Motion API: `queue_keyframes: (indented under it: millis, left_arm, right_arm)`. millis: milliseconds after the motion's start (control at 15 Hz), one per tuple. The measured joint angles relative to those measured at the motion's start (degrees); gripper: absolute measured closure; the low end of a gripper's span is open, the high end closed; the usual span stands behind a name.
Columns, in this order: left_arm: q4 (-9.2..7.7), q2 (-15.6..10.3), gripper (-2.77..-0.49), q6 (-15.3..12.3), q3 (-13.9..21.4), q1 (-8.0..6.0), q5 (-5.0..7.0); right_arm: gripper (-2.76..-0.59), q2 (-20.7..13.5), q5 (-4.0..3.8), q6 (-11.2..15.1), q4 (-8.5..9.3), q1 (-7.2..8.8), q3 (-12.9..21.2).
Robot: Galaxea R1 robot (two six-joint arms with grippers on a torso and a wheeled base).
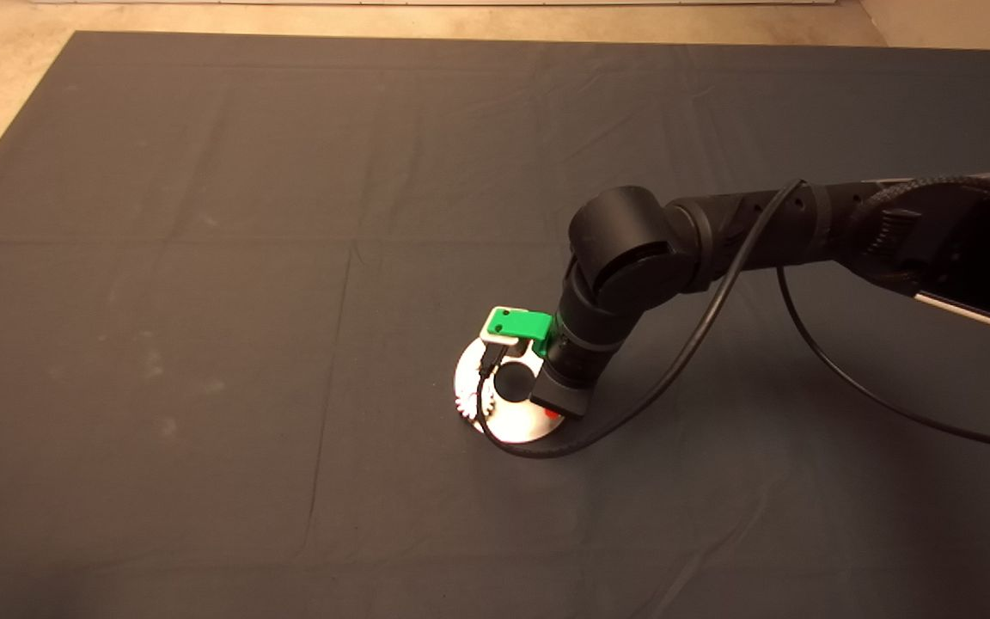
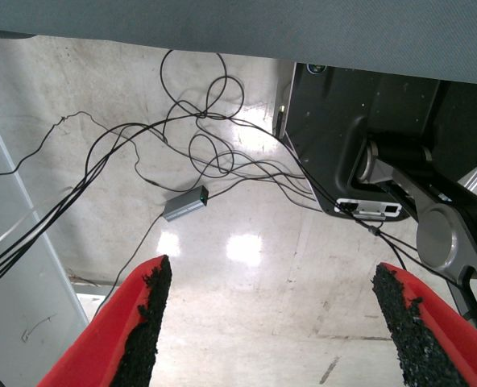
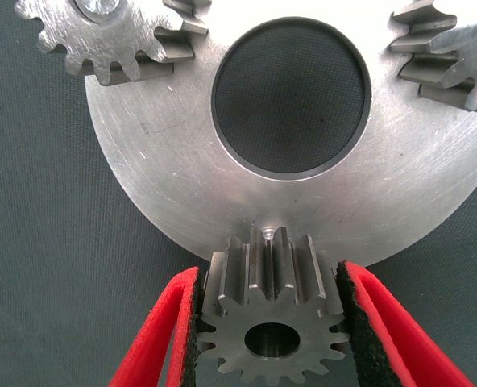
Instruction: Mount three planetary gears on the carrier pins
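- Our right gripper [image 3: 269, 322] stands over the silver disc [image 3: 190, 193] near the middle of the dark mat [image 1: 203, 258], its red fingers [image 3: 162, 339] clamped on one planetary gear [image 3: 271, 326] at the disc's near rim.
- Two more gears [image 3: 118, 36] sit on the disc; the carrier pins seem hidden beneath them.
- Our left gripper [image 2: 275, 322] waits off the mat, fingers wide apart, above floor cables [image 2: 198, 145].
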Motion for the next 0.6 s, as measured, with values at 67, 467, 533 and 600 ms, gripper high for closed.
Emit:
queue_keyframes:
  millis: [67,467,533,600]
  left_arm:
    - [0.02,0.0,-1.76,0.0,0.0,0.0,0.0]
    - [0.02,-0.1,-1.76,0.0,0.0,0.0,0.0]
    - [0.0,-0.1,-1.76,0.0,0.0,0.0,0.0]
    - [0.02,-0.1,-1.76,0.0,0.0,0.0,0.0]
  right_arm:
    - [-1.05,-0.1,0.05,0.0,0.0,0.0,0.0]
    - [-1.11,-0.3,0.49,0.0,0.01,-0.02,0.0]
    - [-1.11,-0.3,0.49,0.0,0.01,-0.02,0.0]
    - [-1.14,-0.4,0.6,0.0,0.01,-0.02,0.0]
